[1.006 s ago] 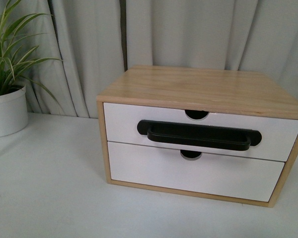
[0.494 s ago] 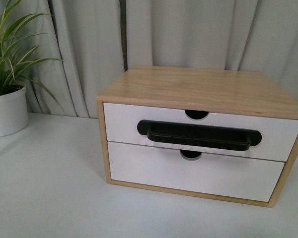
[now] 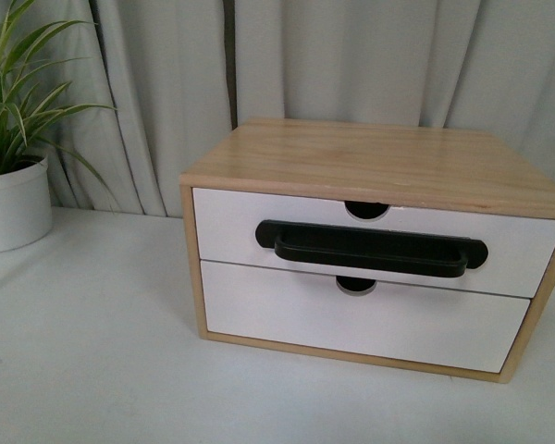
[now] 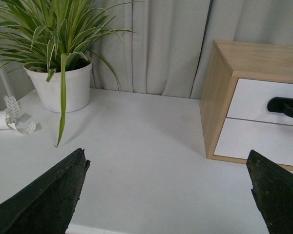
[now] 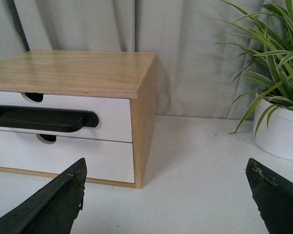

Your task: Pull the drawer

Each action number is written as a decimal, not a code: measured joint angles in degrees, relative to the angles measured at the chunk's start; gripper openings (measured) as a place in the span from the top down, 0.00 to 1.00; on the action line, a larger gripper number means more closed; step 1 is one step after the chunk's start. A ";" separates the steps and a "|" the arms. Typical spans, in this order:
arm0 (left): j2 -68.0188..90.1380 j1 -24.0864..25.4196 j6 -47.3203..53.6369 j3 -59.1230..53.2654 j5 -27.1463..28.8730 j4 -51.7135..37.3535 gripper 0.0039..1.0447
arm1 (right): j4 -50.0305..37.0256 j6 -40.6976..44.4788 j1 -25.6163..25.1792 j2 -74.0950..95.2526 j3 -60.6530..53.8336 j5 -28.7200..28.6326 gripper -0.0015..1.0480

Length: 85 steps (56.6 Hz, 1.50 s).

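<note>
A light wood cabinet (image 3: 370,157) stands on the white table. Its upper drawer (image 3: 227,222) has a white front, a long black bar handle (image 3: 370,248) and a half-round notch in its top edge, and it sits flush in the cabinet. Neither gripper shows in the front view. My left gripper (image 4: 167,161) is open over bare table, with the drawer (image 4: 254,100) and its handle (image 4: 285,106) ahead and to one side. My right gripper (image 5: 166,168) is open too, short of the cabinet's corner, and its view shows the drawer (image 5: 112,117) and the handle (image 5: 44,119). Nothing is between either pair of fingers.
Below the handled drawer is a plain white drawer front (image 3: 287,310) without a handle. A potted plant (image 3: 14,203) stands left of the cabinet, and another plant (image 5: 283,126) stands to its right. A curl of white tape (image 4: 10,119) lies by the left pot. Grey curtains hang behind.
The cabinet sits very slightly higher in the front view than before. The drawer itself has not moved.
</note>
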<state>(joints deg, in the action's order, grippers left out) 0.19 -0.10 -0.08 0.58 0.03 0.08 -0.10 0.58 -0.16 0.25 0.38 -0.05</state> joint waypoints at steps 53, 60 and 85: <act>60.39 -8.92 59.12 26.12 -24.33 -7.74 0.05 | 19.37 45.97 -2.34 52.85 33.92 -33.07 0.09; 68.15 -10.16 66.77 32.02 -24.17 -3.26 0.05 | 22.14 52.41 -1.62 57.22 37.24 -33.46 0.09; 84.04 -14.88 79.49 46.45 -21.86 0.74 0.05 | 23.52 66.10 2.82 68.04 44.54 -31.04 0.09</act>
<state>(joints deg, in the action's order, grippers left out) 84.23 -14.98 79.42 47.03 -21.82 0.82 23.42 66.67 2.66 68.29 44.93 -31.09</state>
